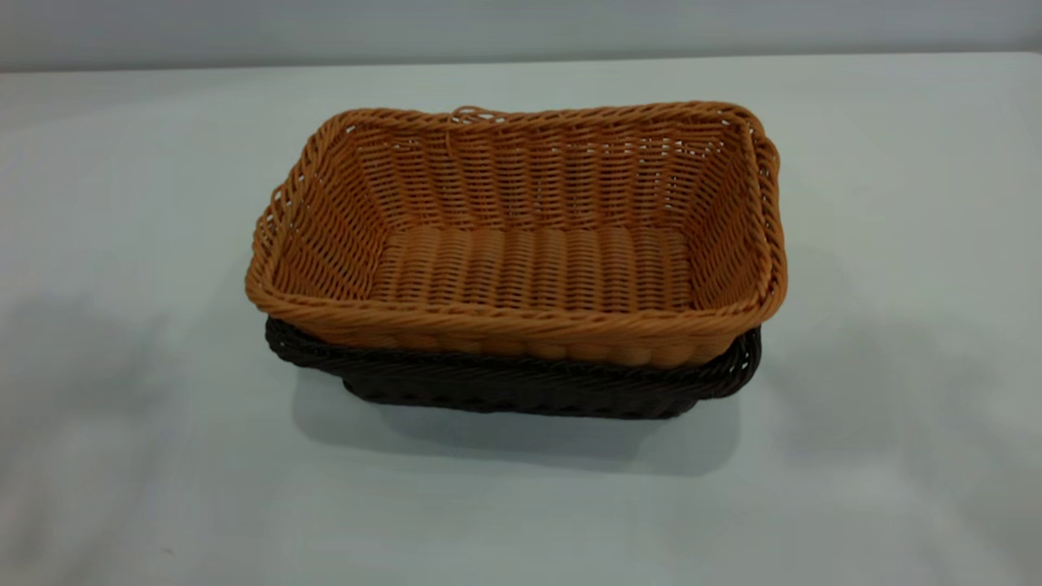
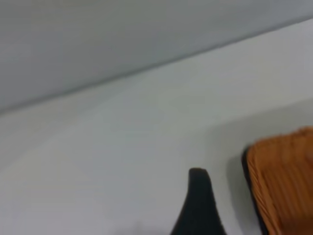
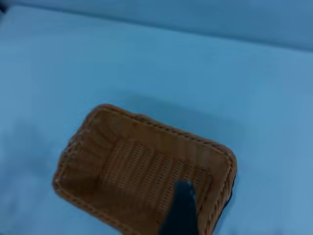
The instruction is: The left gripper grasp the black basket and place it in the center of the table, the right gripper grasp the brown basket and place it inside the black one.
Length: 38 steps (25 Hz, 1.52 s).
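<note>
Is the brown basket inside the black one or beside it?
Inside. The brown basket sits nested in the black basket, whose dark rim shows only beneath its front edge.

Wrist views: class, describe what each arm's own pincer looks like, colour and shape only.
Only one finger of each shows. The left pincer is a plain black finger, broad below and narrowing to a rounded tip. The right pincer is likewise dark and tapered. No cables or markings are visible.
</note>
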{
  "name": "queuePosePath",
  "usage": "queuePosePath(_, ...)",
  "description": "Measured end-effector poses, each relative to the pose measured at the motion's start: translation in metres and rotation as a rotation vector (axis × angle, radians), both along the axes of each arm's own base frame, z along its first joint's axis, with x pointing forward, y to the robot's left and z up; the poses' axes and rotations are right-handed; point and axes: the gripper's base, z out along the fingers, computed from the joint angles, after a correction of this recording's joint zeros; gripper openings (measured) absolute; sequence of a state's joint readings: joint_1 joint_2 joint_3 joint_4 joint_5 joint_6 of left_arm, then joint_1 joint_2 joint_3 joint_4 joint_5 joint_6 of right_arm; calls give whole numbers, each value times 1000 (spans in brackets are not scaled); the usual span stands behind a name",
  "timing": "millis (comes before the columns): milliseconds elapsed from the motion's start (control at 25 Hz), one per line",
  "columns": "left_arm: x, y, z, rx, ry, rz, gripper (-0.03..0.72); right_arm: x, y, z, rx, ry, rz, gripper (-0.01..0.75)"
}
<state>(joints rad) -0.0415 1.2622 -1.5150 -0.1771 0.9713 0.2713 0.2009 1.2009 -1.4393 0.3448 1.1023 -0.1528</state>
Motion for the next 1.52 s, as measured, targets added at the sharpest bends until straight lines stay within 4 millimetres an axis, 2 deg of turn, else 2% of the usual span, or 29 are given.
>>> queuePosePath(80,-23,3,6,-8,46,38,518,-37,-7,8,3,-60,10,590)
queuePosePath(160,-43,5,8,-7,103,64,518,-69,-14,6,9,-96,12,590)
queuePosePath(320,-67,7,5,-22,105,90,518,-126,-25,-12,19,-148,14,590)
queuePosePath(400,-78,7,-6,-21,126,93,518,-149,-30,-25,22,-161,15,590)
queuePosePath(600,-115,9,-37,-19,165,96,518,-188,-37,-63,8,-130,32,590)
queuePosePath(800,-157,11,-73,-19,180,97,518,-206,-42,-102,-16,-111,26,590)
queuePosePath(840,-164,11,-82,-19,189,97,518,-206,-43,-111,-31,-96,21,590)
queuePosePath(880,-171,11,-89,-17,185,97,549,-206,-45,-119,-47,-89,14,590)
queuePosePath(1080,-201,12,-130,-11,197,91,526,-205,-51,-155,-113,-64,-20,590)
queuePosePath(1280,-221,13,-167,-4,191,83,525,-212,-54,-173,-117,-117,-38,590)
queuePosePath(1400,-229,14,-181,-8,157,84,524,-219,-55,-177,-110,-156,-41,590)
queuePosePath(1520,-235,14,-186,-12,111,84,524,-224,-57,-177,-101,-196,-44,590)
